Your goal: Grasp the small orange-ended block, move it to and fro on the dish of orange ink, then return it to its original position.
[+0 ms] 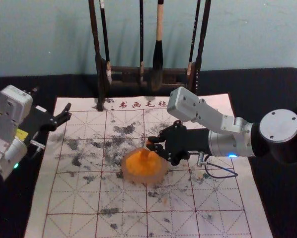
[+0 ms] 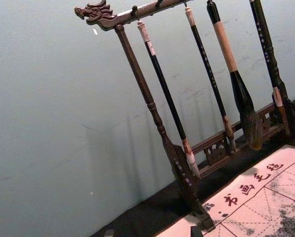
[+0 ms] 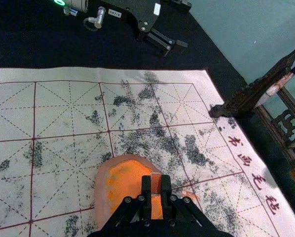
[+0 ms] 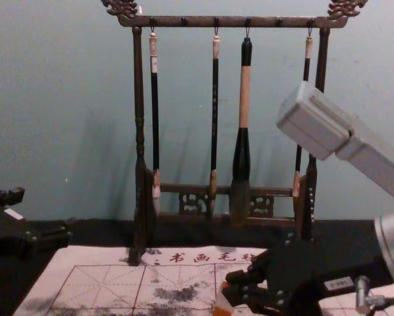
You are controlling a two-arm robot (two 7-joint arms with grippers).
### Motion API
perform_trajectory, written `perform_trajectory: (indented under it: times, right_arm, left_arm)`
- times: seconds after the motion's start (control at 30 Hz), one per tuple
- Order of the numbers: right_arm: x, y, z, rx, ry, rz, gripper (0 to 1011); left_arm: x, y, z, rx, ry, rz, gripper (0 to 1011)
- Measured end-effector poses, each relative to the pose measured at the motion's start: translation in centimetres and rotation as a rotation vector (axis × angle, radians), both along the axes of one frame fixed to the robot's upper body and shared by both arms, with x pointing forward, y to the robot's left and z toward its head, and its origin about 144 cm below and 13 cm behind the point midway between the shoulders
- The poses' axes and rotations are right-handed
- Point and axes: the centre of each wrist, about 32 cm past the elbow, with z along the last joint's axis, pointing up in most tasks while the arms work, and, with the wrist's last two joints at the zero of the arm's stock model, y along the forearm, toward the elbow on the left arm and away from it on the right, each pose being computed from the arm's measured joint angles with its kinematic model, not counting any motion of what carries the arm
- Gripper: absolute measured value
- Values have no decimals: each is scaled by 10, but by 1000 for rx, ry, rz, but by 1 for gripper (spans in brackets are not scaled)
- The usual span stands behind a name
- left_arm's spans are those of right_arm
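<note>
Mat (image 1: 178,223) stretched toward six; my left gripper (image 1: 51,101) idled spread at its ten-o'clock edge. My right gripper (image 1: 152,143), from three, pinched the orange-ended block (image 3: 156,183) over the ink dish (image 1: 126,174).

Ink (image 1: 137,164) bright orange; dish (image 1: 143,180) pale pink; mat (image 1: 123,199) whitish, red-gridded, black-blotched; rack (image 4: 194,22) dark brown; wall (image 4: 65,99) blue-grey.

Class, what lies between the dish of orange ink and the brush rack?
In the head view, the gridded mat lies between them, bearing black smudges and a row of characters; the right hand, gripping the block, reaches in over the dish.
</note>
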Motion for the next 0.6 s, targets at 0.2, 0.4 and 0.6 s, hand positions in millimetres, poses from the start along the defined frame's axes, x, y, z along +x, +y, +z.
perform_trajectory:
  times: [0.2,0.4,0.6]
  right_arm:
    - [0,-2,4,8,4,2,109]
    - [3,-10,20,39,22,2,109]
    - [5,-24,41,78,57,-20,109]
  left_arm:
    - [0,0,0,0,0,0,1001]
    - [0,0,0,0,0,0,1001]
    - [0,0,0,0,0,0,1001]
